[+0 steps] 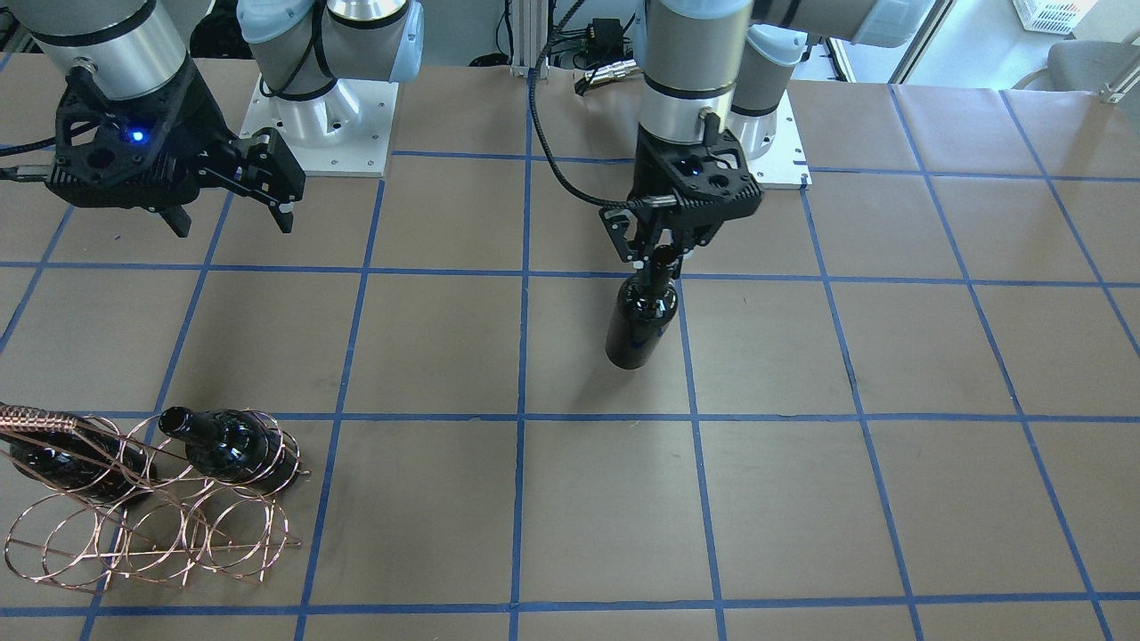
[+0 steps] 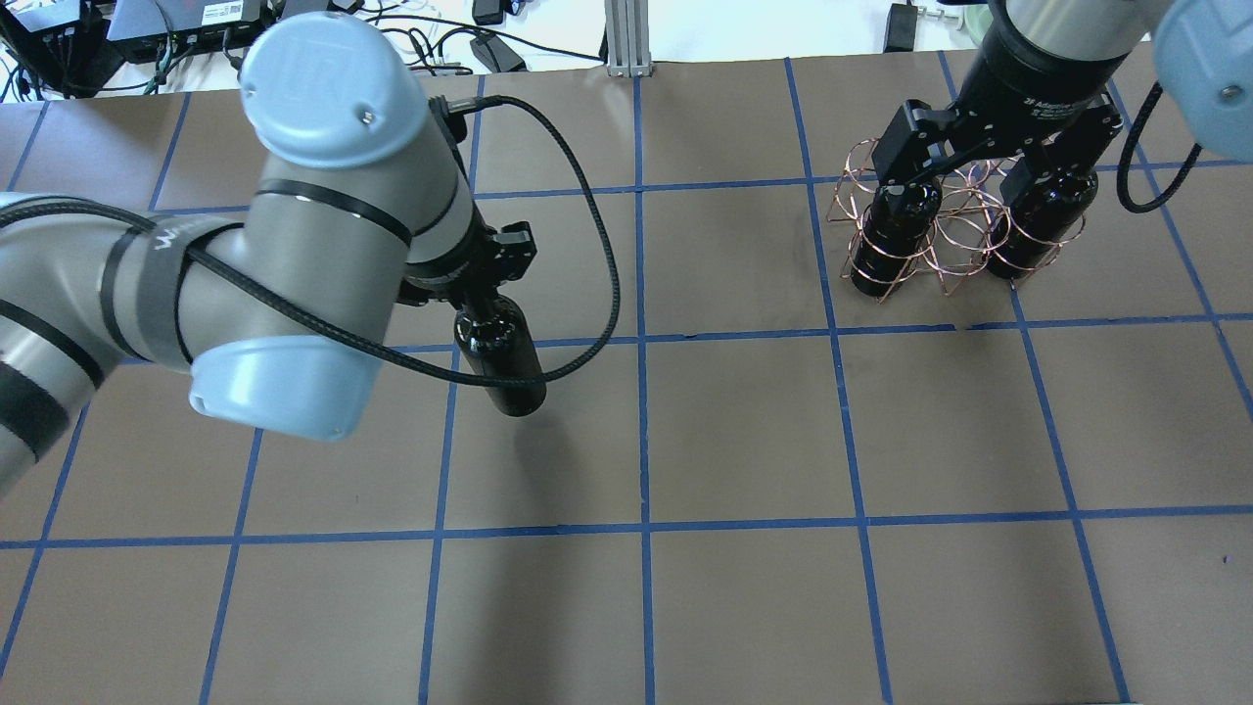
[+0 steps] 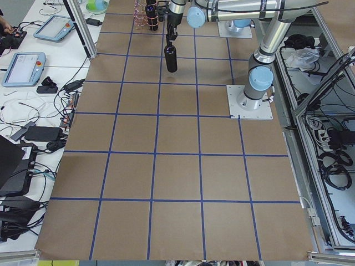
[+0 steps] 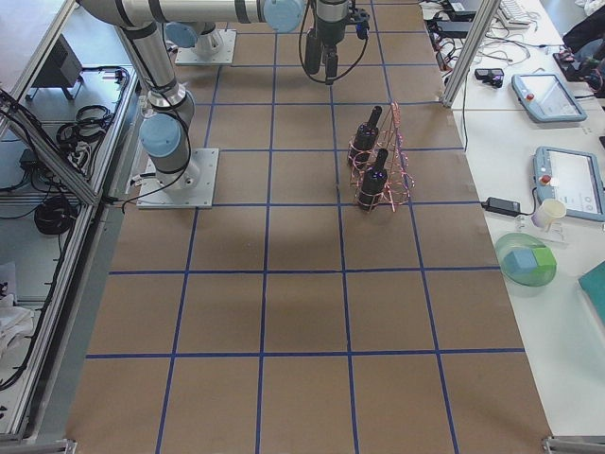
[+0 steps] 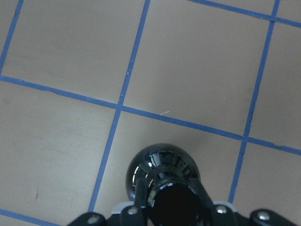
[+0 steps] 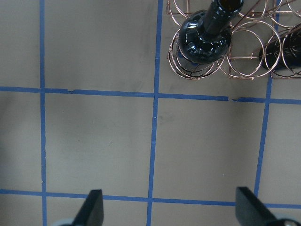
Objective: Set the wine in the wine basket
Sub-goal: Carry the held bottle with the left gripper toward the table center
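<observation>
Clamped at the neck in the shut jaws of the left gripper (image 1: 656,258), keeping the wine (image 1: 641,322) upright, long axis vertical, base at or just off the tabletop (image 1: 802,499). Well apart from the wine basket (image 1: 160,534), out toward the robot's right and farther away, with two other bottles (image 1: 233,445) standing in it. Near that, jaws of the right gripper (image 1: 233,221) spread, empty. Likely calls for a sideways carry, then a straight lowering.

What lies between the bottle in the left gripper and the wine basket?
Nothing: only bare taped table separates the held bottle and wine basket, seen in the front-facing view.
</observation>
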You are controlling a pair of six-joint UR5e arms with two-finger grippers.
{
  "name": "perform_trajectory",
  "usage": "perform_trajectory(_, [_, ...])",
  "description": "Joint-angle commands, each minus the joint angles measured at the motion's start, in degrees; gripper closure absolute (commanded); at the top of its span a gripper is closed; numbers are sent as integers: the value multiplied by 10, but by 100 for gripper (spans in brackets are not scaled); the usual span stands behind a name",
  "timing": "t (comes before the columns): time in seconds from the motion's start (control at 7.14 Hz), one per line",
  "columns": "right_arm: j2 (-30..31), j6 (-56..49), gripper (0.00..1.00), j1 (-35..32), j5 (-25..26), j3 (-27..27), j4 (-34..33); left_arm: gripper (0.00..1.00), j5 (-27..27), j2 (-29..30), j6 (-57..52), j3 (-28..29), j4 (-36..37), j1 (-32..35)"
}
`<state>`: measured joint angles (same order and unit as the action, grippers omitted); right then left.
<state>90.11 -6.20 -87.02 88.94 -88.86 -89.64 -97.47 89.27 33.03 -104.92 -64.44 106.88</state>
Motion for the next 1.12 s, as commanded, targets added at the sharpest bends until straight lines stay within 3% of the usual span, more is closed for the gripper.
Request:
perform_trajectory(0.0, [-8,-4,0,6,17,-2,0,83,-15,7,127,-1,0,60])
perform_trajectory(0.42, [-9,-5,0,7,16,-1,-1,85,-42,25,250,-2,5,100])
perform_trajectory(0.98, [-5,-3,0,5,10,-1,-5,85,-37,43,325,-1,11,119])
